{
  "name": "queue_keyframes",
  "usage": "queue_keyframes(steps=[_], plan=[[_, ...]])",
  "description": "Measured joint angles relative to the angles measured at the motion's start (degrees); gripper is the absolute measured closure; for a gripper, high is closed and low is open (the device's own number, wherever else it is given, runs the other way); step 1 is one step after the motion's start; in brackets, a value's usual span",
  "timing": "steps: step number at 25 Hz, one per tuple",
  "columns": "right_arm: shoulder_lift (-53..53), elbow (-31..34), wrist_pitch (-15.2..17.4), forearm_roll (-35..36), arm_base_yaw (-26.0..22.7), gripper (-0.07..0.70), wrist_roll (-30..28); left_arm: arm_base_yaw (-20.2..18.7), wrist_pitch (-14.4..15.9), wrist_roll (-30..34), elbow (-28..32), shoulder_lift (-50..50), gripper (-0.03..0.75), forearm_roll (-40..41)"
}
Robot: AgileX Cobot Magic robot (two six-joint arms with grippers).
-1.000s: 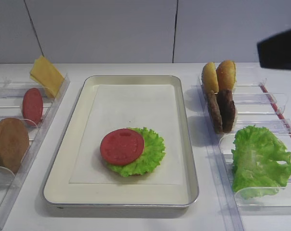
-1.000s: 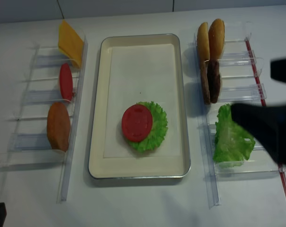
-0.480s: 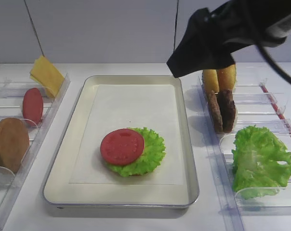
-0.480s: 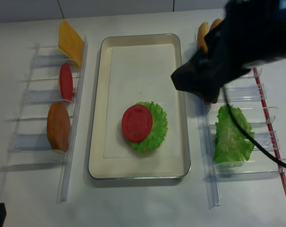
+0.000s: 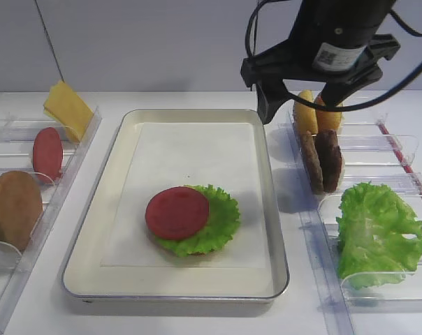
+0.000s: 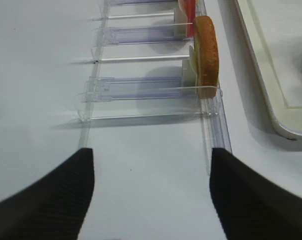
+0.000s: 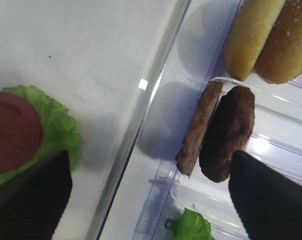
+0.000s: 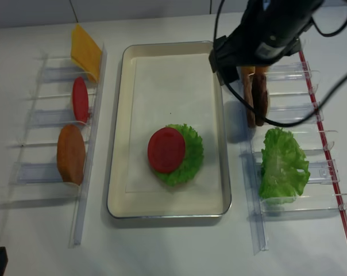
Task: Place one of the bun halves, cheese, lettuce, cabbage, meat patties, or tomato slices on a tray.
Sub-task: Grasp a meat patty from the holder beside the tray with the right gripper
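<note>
The cream tray [image 5: 197,113] lies in the middle, and on its paper liner a red tomato slice [image 5: 176,212] rests on a frilly lettuce leaf [image 5: 218,222]. My right gripper [image 5: 299,103] hangs open and empty above the right rack, over the two dark meat patties [image 7: 222,131] standing on edge. The two golden bun halves [image 7: 269,36] stand just behind them. Its fingers [image 7: 32,200] straddle the tray rim and the rack without touching either. My left gripper [image 6: 151,200] is open over bare table, short of the large brown bun half [image 6: 206,49].
The left clear rack [image 8: 53,118] holds the cheese [image 8: 85,52], a tomato slice [image 8: 79,99] and the brown bun [image 8: 70,153]. The right rack [image 8: 288,75] also holds a big lettuce leaf [image 8: 282,164]. A red strip [image 8: 328,155] runs along its right side.
My right arm has swung in from the right edge and now hovers over the buns and patties. The food on the tray and the left arm have not moved.
</note>
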Motion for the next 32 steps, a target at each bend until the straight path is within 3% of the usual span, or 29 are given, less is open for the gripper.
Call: queue_keyframes(steps=[8,16,32], plan=[[8.6,-5.0,3.0,-2.5,0.1,0.05,3.9,0.0,0.0,0.0,0.0,0.0,0.225,0.0],[11.1,-5.0,3.3,-5.3,0.1,0.186,7.6,0.0,0.0,0.0,0.0,0.0,0.225,0.0],[12.9,-5.1,3.5,-8.7,0.1,0.2,10.6,0.0,0.0,0.0,0.0,0.0,0.225,0.0]])
